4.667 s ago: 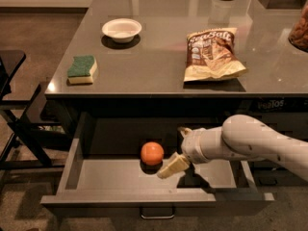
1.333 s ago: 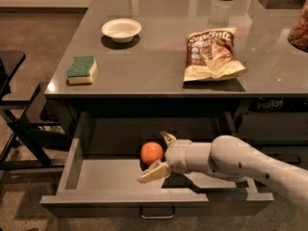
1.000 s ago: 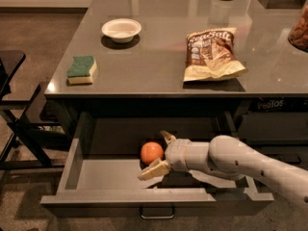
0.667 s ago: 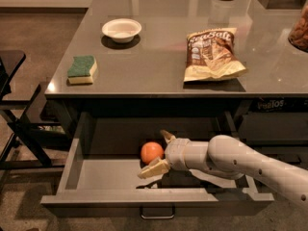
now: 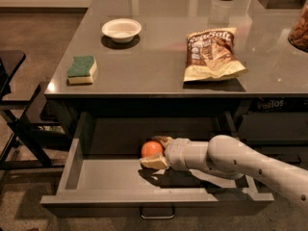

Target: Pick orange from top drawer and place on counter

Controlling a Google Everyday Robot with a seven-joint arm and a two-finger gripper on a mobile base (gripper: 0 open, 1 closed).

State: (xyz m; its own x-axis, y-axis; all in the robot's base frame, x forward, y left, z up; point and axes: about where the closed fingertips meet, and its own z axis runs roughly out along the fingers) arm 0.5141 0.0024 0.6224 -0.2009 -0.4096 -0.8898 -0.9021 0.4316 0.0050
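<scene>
Orange, small, smooth and round, sits inside the drawer, near its back wall at about mid-width. Drawer is pulled out: a shallow grey metal box with a flat front and a thin metal pull. Gripper is in the drawer too, reaching in from the right of the orange. Its two tan, blunt fingers are closing around the orange, one behind it and one in front. Arm is white, rounded and matte, running off to the right of the orange. Counter lies above the orange: flat, glossy grey, dark edge. On it are a white round bowl up-left of the orange, a green-topped yellow sponge block further left, and a crinkled brown chip bag up-right of the orange.
</scene>
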